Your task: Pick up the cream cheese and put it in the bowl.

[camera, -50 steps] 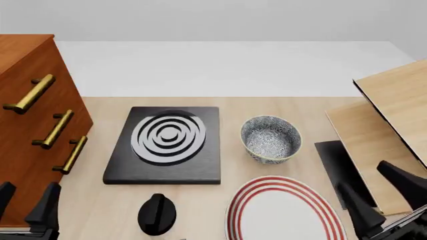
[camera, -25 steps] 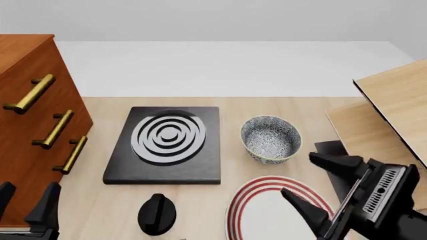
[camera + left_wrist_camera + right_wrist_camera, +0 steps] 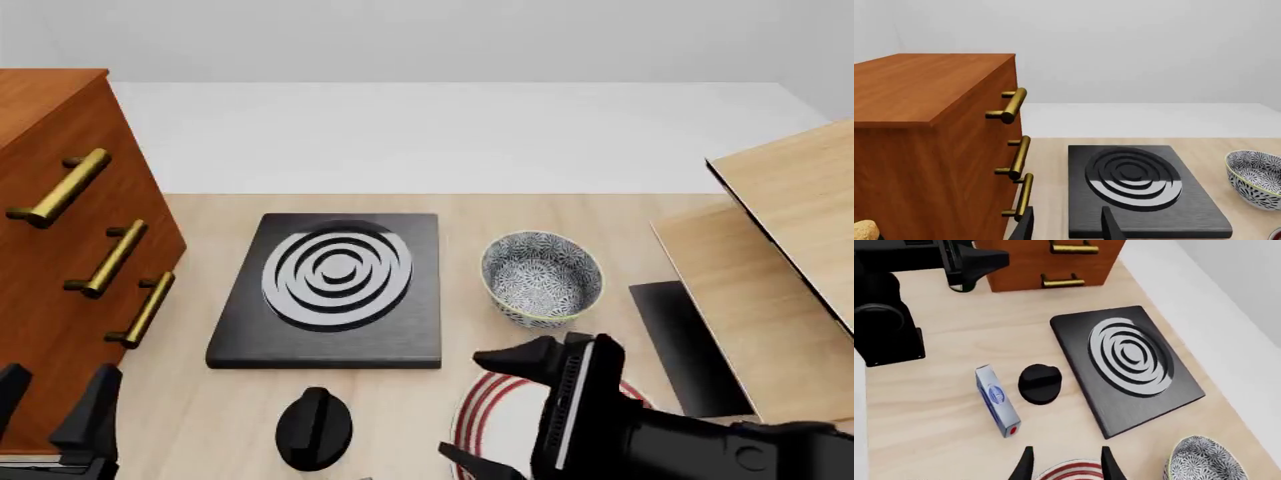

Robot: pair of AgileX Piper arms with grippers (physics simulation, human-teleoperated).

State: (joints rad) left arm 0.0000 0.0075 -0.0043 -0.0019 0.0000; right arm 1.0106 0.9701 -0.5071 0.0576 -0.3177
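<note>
The right gripper [image 3: 497, 412] has its jaws set wide apart and holds nothing. In the front view it hangs above the near edge of the plate [image 3: 497, 392], turned sideways so the fingers point toward the left of the table. This orientation suits a swing toward the cream cheese [image 3: 997, 400], which the right wrist view shows lying flat on the table, just beside the black knob [image 3: 1039, 384] on the side away from the stove plate [image 3: 1127, 365]. The box's long axis runs roughly parallel to the stove plate's near edge, red end toward the camera. The box does not show in the front view; it appears to lie below that picture's lower edge.

The wide jaw setting is judged appropriate: the box is narrow, so a grasp across its short side leaves clearance on both sides. The knob sits close to one long side, so the fingers need to descend without striking it.

The left gripper [image 3: 1066, 226] rests low at the near left corner, next to the drawer cabinet [image 3: 934, 145]. Its jaws stand apart and empty. It is parked clear of the working zone.

The bowl [image 3: 541, 278] stands upright and empty, to the right of the stove plate and just beyond the plate, well apart from the box. The task is judged to be at the approach step; the pickup is not yet done.
</note>
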